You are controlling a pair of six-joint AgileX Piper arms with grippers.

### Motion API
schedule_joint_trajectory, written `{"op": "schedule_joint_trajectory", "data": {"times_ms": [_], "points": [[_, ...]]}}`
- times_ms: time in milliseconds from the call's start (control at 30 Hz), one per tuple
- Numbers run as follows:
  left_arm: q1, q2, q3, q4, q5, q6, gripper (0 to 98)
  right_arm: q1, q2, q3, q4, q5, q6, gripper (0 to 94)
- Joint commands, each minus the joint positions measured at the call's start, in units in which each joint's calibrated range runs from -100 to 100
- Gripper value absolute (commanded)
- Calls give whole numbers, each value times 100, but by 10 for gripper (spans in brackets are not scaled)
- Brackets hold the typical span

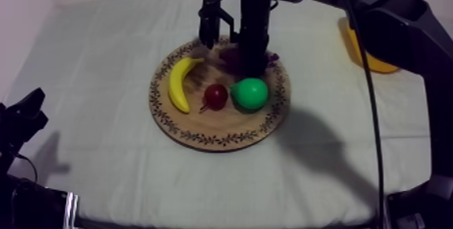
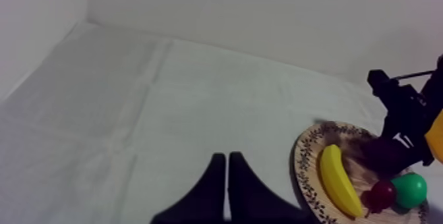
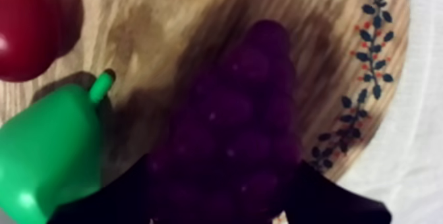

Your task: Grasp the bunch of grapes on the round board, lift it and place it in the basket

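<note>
Spreading to a pale wall, creased grey-white cloth — left gripper closed, empty; right gripper clamps bunch of grapes at 1 o'clock on wooden board.

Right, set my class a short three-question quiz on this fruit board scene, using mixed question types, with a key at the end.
1. True or false: the bunch of grapes lies in the yellow basket.
2. Which fruit lies between the banana and the pear? A) small red fruit B) grapes C) nothing
3. Fill in: the left claw is ___ (open or shut).

Key
1. False: it lies on the wooden board.
2. A
3. shut
</note>
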State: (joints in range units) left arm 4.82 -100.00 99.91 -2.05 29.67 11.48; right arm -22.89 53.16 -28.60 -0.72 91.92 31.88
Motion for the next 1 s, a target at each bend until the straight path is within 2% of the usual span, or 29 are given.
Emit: {"op": "schedule_joint_trajectory", "data": {"times_ms": [0,567,967], "points": [[0,0,-2,-2,0,2,1,1,-63,-15,-6,37,-16,267],[0,0,-2,-2,0,2,1,250,-1401,13,64,109,-104,214],[0,0,-2,-2,0,2,1,628,-2456,304,154,-142,-282,248]]}}
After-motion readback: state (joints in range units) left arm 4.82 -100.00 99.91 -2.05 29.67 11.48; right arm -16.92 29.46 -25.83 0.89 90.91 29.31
